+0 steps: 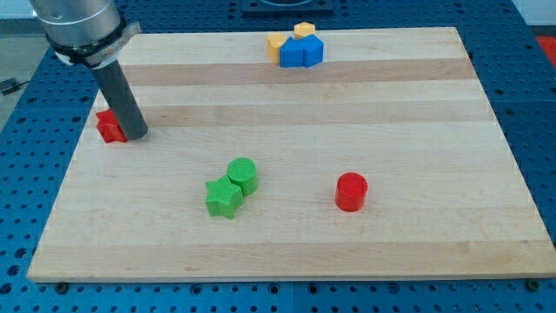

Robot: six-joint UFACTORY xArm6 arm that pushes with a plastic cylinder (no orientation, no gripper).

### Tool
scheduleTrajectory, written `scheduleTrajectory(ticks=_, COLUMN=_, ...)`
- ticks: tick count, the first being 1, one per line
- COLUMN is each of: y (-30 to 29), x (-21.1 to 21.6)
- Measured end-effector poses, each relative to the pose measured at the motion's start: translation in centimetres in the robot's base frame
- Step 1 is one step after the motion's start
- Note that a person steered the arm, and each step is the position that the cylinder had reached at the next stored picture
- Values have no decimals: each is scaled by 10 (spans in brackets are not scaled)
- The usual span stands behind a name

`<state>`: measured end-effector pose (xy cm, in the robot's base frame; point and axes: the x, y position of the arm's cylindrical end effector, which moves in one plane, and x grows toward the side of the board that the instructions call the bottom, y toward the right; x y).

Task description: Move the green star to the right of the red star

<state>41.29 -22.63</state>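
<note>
The green star lies on the wooden board at the lower middle-left, touching a green cylinder on its upper right. The red star sits near the board's left edge, partly hidden behind my rod. My tip rests on the board right beside the red star, on its right side, and looks to touch it. The tip is far up and left of the green star.
A red cylinder stands right of the green pair. At the top middle, two blue blocks are clustered with two yellow blocks. Blue perforated table surrounds the board.
</note>
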Motion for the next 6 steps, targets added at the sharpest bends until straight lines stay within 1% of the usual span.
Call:
scheduleTrajectory(ticks=1, y=-9, x=-9)
scheduleTrajectory(ticks=2, y=50, x=22)
scheduleTrajectory(ticks=3, y=77, x=105)
scheduleTrajectory(ticks=4, y=76, x=196)
scheduleTrajectory(ticks=5, y=123, x=205)
scheduleTrajectory(ticks=6, y=198, x=171)
